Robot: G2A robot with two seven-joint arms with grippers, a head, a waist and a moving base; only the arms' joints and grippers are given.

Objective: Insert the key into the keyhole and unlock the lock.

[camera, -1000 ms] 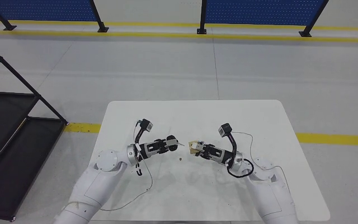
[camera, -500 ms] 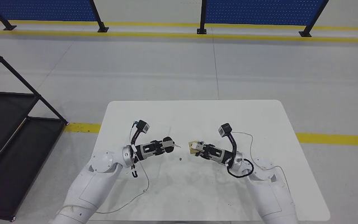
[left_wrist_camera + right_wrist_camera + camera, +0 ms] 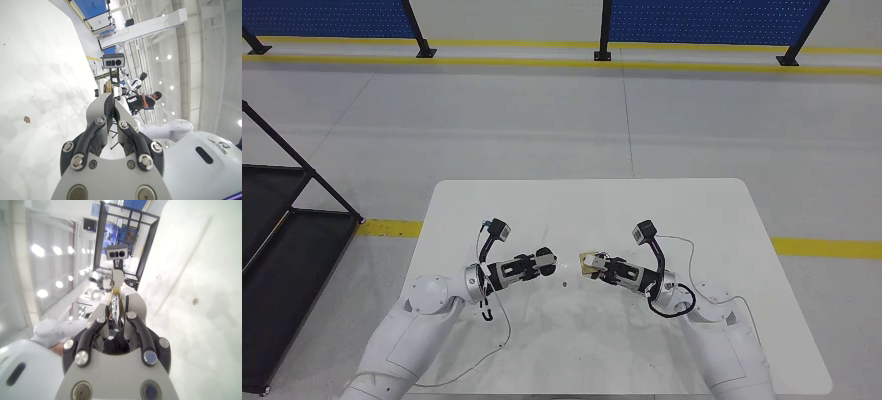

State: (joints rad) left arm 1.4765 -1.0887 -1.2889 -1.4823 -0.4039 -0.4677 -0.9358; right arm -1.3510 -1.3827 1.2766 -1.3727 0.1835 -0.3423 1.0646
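Right wrist view | right hand (image 3: pixel 115 295) clamps brass, chrome-shackled lock (image 3: pixel 115 308) | left hand (image 3: pixel 112 103) pinched closed

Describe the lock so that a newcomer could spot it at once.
Over the white table, near its middle, the right gripper faces the shut left gripper. The lock is the small block clamped in the right gripper. It is the only brass-yellow thing among grey and black parts.

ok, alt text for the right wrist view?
The right hand is shut on a brass-and-silver metal padlock over the white table. Beyond the padlock, the left arm's grey wrist camera faces back at it.
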